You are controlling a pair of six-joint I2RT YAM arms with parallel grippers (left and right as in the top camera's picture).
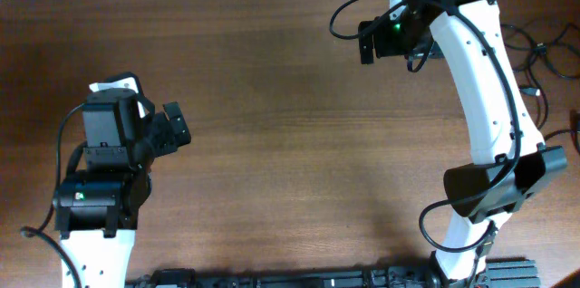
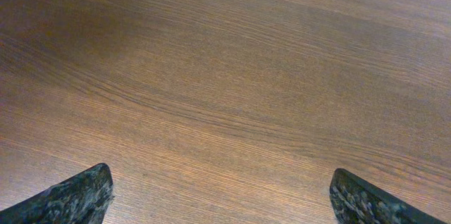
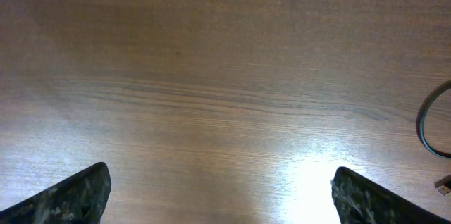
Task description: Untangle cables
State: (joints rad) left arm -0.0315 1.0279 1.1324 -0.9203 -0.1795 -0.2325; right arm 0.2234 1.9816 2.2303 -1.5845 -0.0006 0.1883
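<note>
Overhead cam is fixed above, aimed straight down, far enough that most of the wooden table (image 1: 272,98) and both arms are taken in. L wrist cam is carried on the left gripper (image 1: 178,125), tilted fwd and down, well above the tabletop. Its fingertips (image 2: 70,199) are cropped at the bottom corners. R wrist cam is set likewise on the right gripper (image 1: 367,42), nr the far edge. Wood grain is shared w/ overhead. A cable (image 3: 423,122) loop is clipped at R view's right edge.
</note>
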